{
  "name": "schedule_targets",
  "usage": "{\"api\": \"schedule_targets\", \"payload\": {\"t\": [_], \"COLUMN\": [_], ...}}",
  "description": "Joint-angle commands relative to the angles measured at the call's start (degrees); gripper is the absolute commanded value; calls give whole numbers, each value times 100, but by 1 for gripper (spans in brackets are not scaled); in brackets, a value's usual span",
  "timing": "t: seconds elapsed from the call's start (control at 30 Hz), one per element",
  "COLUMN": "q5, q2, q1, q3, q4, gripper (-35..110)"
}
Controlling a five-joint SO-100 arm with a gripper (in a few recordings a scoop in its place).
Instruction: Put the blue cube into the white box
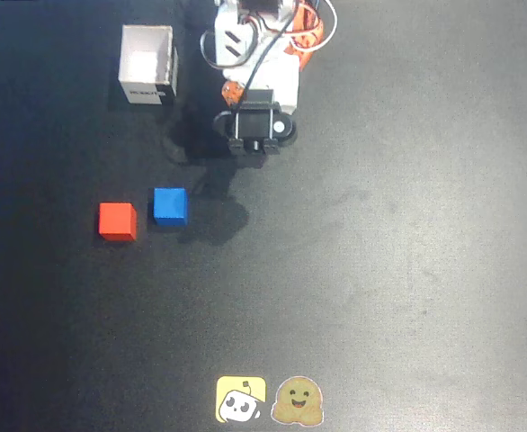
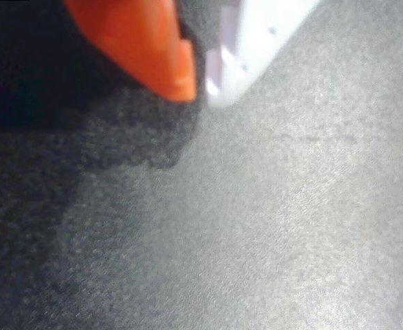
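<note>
The blue cube [image 1: 170,205] rests on the black table left of centre in the overhead view, with a red cube [image 1: 118,221] close on its left. The white box [image 1: 147,65] stands open-topped at the upper left, its dark label facing the cubes. My arm [image 1: 254,90] is folded at the top centre, right of the box and well above the blue cube in the picture. In the wrist view my gripper [image 2: 200,86] is shut, its orange and white fingertips meeting with nothing between them, over bare table.
Two stickers lie at the table's lower edge, a yellow one [image 1: 241,399] and a brown one [image 1: 298,400]. The black mat [image 1: 407,234] stretches bare to the right of the arm and cubes.
</note>
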Motion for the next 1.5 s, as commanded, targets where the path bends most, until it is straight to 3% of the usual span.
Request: {"api": "schedule_targets", "payload": {"t": [0.0,0.6,0.83,1.07,1.47], "q5": [44,-62,-896,-1327,-1881], "q2": [35,-62,-2417,-3911,-5792], "q1": [9,211,984,1617,2522], "q3": [-18,-448,-2092,-2663,-3586], "q4": [18,-369,-949,-1960,-2760], "gripper": [0,0,0,0,0]}}
